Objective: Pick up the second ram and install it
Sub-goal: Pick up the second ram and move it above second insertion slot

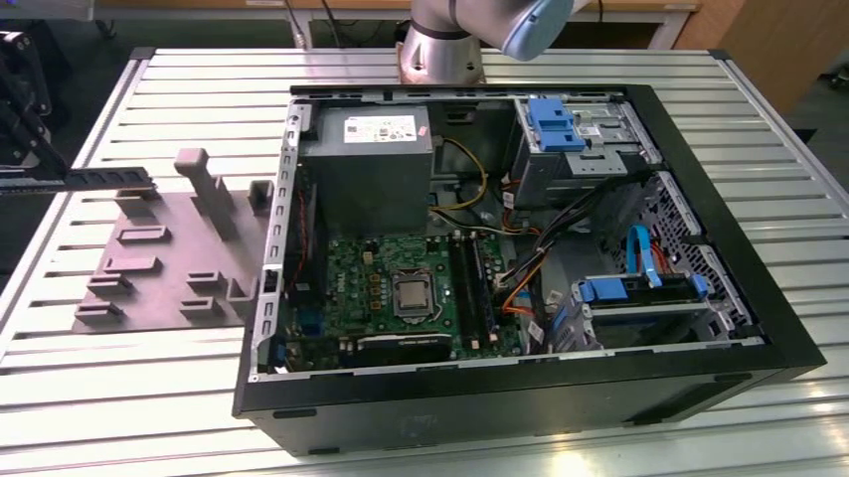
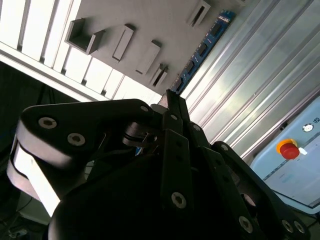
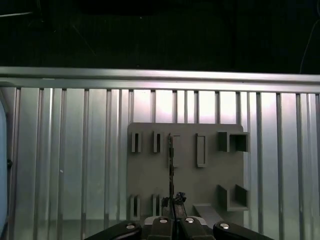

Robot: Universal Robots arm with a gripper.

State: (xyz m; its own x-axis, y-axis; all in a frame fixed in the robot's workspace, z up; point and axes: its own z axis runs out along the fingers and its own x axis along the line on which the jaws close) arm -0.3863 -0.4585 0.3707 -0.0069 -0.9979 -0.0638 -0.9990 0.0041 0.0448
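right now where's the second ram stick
The second ram is held in the gripper, over the grey plastic holder, on the exterior view's left of the open computer case.

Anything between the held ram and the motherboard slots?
Yes. The tool holds the second ram outside the case, over the grey holder. Toward the RAM slots stand the holder's tall post and the case's side wall, on the exterior view's left. The slots themselves look uncovered.
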